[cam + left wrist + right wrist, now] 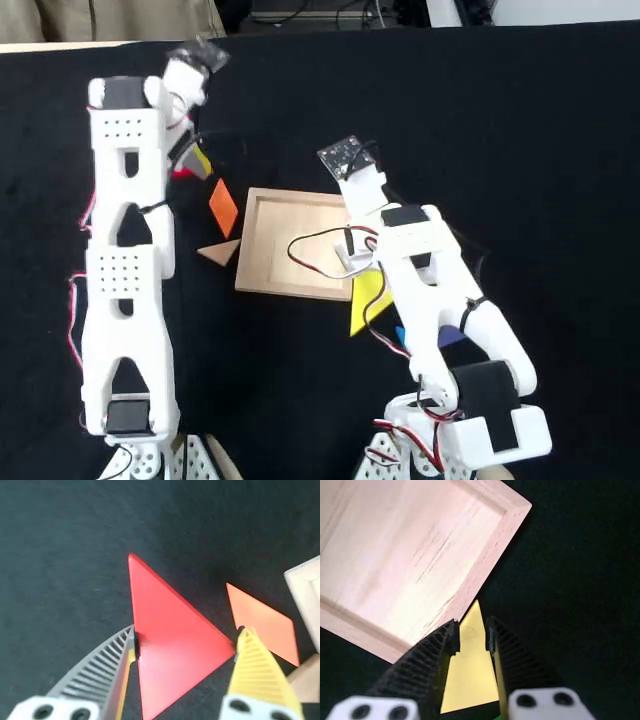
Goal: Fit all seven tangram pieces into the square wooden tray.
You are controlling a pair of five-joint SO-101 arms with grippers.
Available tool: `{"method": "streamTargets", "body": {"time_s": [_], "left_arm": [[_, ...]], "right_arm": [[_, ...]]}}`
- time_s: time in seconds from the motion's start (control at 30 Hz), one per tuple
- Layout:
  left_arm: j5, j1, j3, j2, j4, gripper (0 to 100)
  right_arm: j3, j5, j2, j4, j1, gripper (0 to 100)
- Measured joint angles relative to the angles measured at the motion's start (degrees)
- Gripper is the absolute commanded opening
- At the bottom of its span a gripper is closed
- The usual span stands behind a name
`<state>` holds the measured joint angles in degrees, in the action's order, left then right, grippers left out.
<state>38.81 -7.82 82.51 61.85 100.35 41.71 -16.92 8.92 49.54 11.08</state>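
Left pincer (187, 636) grips red triangle (167, 630).

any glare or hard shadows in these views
right wrist view: glare whitens part of the wooden tray; left wrist view: soft sheen on the red triangle, faint shadow beside it; high view: black tablecloth evenly lit
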Motion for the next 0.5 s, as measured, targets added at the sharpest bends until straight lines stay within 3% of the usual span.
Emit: {"method": "streamTargets", "body": {"time_s": [0.23,0.5], "left_arm": [[-9.76,2.64,-21.01,-19.96,0.0,22],[-33.41,14.51,-54.24,-44.13,-3.52,22]], "right_arm": [[0.0,2.2,0.0,-2.55,-4.48,10.9],[0.0,13.01,0.0,-4.57,-14.33,10.9]]}}
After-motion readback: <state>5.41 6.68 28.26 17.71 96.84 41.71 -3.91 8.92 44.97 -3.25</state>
